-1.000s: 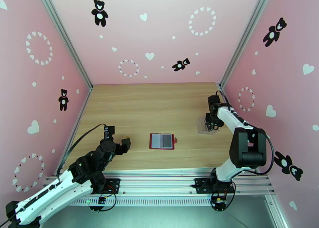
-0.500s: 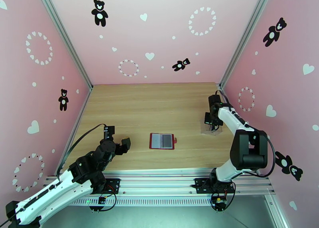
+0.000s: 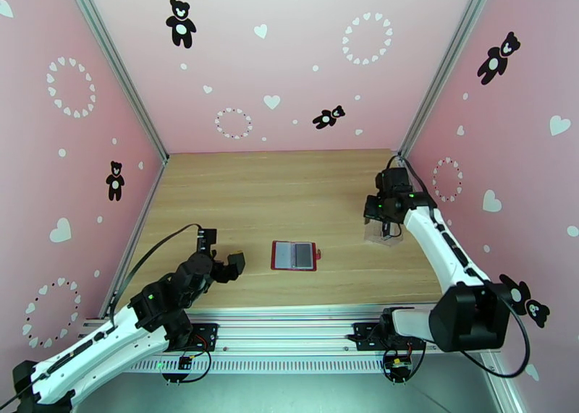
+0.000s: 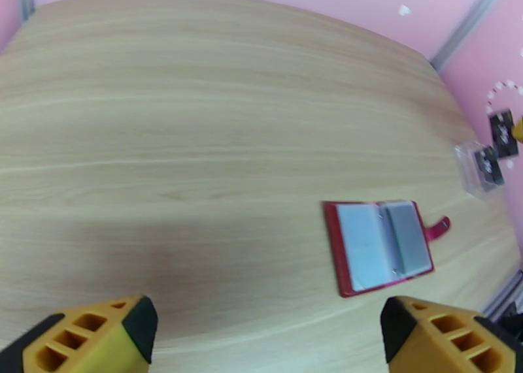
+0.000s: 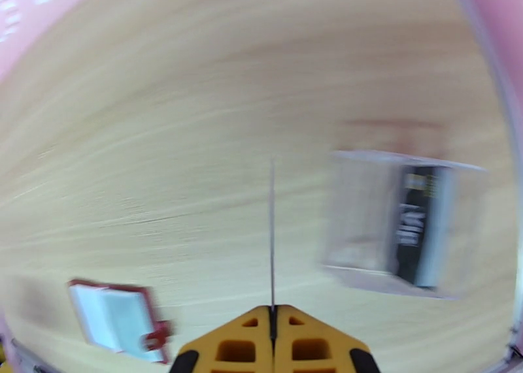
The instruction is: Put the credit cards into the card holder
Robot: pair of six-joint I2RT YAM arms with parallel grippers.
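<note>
The dark red card holder (image 3: pixel 294 255) lies open and flat at the middle front of the table, grey pockets up, snap tab to the right; it also appears in the wrist views (image 4: pixel 379 243) (image 5: pixel 114 319). My right gripper (image 3: pixel 389 226) hangs just over the clear plastic case (image 3: pixel 381 233), shut on a thin credit card (image 5: pixel 271 230) seen edge-on as a fine line above the closed fingertips. Another dark card (image 5: pixel 418 234) stays inside the clear case (image 5: pixel 366 217). My left gripper (image 3: pixel 235 262) is open and holds nothing, left of the card holder.
Pink walls with aluminium posts close the table on three sides. The right wall stands close behind the clear case. Bare wood lies between the card holder and the case, and across the back of the table (image 3: pixel 275 183).
My right gripper rose off the clear case and the arm stretched out and turned. My left gripper slid a little right, closer to the card holder.
</note>
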